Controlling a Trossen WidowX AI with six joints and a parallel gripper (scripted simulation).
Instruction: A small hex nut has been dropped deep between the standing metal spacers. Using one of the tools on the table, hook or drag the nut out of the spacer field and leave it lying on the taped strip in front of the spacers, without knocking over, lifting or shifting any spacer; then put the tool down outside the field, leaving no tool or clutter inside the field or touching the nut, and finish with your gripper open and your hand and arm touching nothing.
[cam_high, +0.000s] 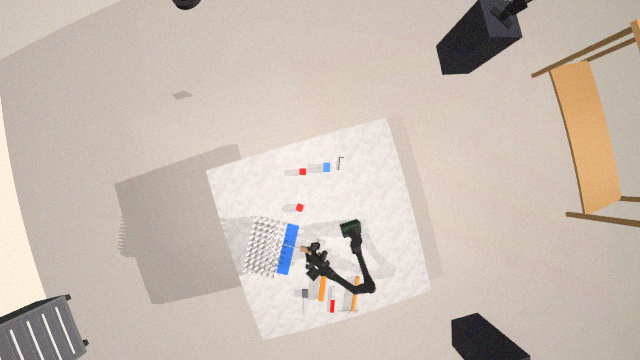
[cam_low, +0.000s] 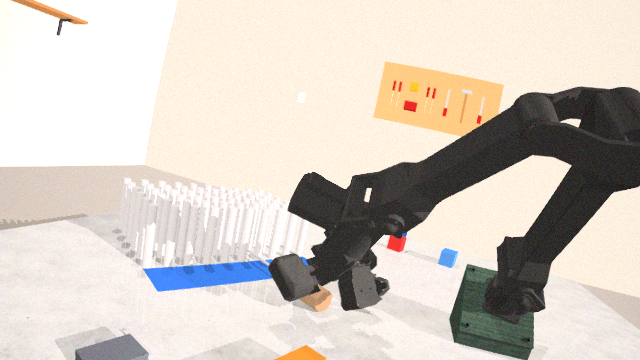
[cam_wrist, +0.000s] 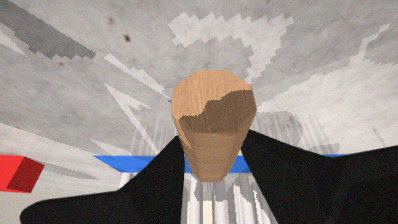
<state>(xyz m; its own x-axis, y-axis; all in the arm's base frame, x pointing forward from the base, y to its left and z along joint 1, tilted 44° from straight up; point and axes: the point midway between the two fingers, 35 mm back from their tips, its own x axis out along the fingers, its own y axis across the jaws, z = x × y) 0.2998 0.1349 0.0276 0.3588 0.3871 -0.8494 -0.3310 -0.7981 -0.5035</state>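
Observation:
My gripper (cam_high: 308, 251) (cam_low: 321, 286) (cam_wrist: 209, 136) is shut on the wooden handle (cam_high: 304, 249) (cam_low: 320, 300) (cam_wrist: 212, 100) of a tool, low in front of the spacer field. The tool's thin shaft points over the blue taped strip (cam_high: 286, 257) (cam_low: 195, 277) (cam_wrist: 117, 163) toward the spacers; its far end is not distinguishable. The pale metal spacers (cam_high: 264, 245) (cam_low: 197, 225) stand upright in close rows behind the strip. My fingers are outside the field, on its open-strip side. The hex nut cannot be made out in any view.
Red blocks (cam_high: 302, 171) (cam_high: 299, 207), a blue block (cam_high: 326, 167) (cam_low: 447, 257) and a hex key (cam_high: 340, 163) lie to one side. On the other side are orange bars (cam_high: 322, 290) (cam_high: 354, 297), a red-handled tool (cam_high: 332, 305) and a grey block (cam_high: 304, 293) (cam_low: 112, 349).

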